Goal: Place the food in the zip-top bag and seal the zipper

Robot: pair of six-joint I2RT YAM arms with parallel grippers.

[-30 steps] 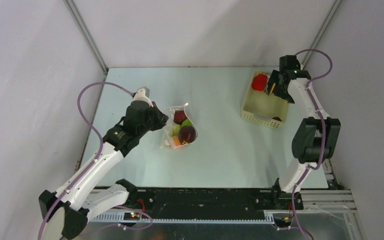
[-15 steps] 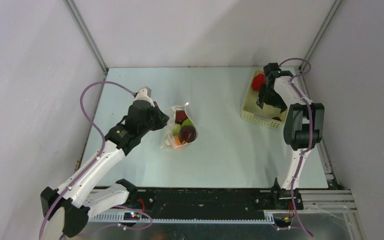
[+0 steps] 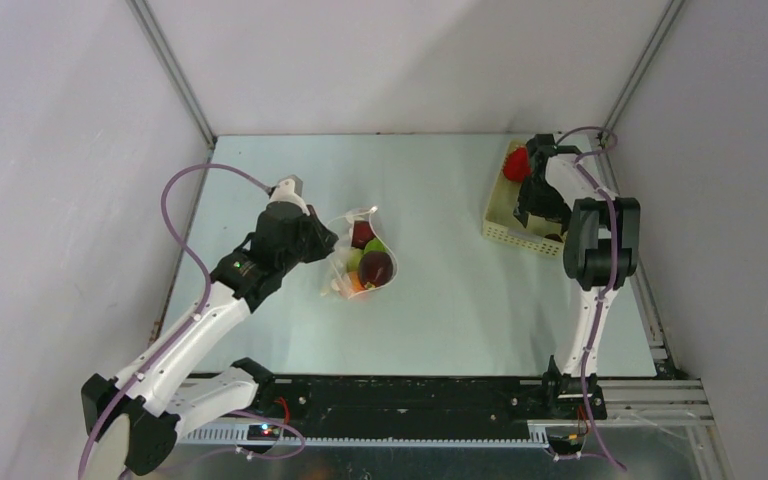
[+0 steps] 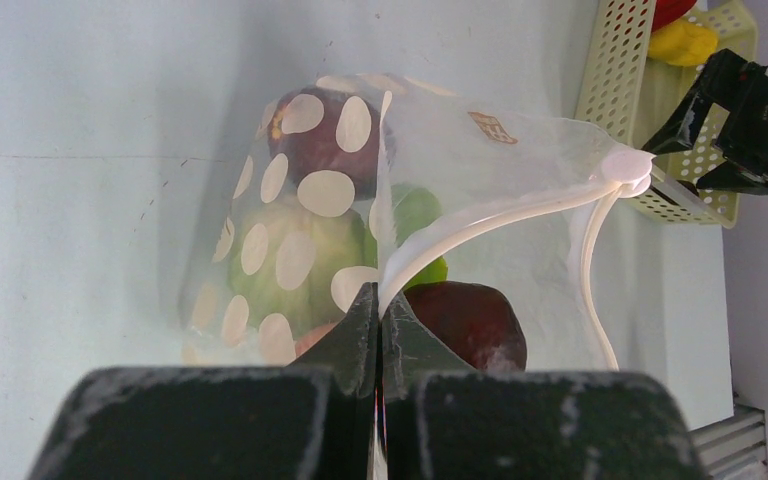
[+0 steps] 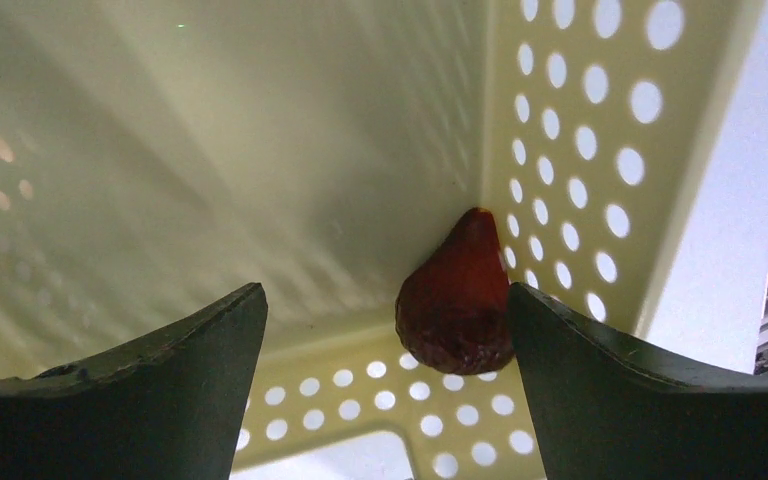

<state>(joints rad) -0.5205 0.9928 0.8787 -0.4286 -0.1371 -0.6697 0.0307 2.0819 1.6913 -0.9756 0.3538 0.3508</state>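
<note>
Zip-top bag (image 3: 358,262): centre-left of the overhead view, on the counter (image 3: 460,300). Clear crinkly plastic, white dots on one face, mouth open. Zipper (image 4: 500,215) is unsealed. The whitish strip arcs from bottom centre of the left wrist view to a round white tab at right, and its near end is pinched in the left end effector (image 4: 378,300).

Food in the bag:
- maroon piece (image 4: 325,140)
- second maroon piece (image 4: 465,320)
- pale green round piece (image 4: 295,250)
- brighter green bit (image 4: 417,215)

Not bagged, in the basket (image 3: 505,232) at upper right:
- red piece (image 3: 516,165)
- yellow piece (image 4: 682,42)
- dark red pear-shaped piece (image 5: 457,300), lying in a corner
</note>
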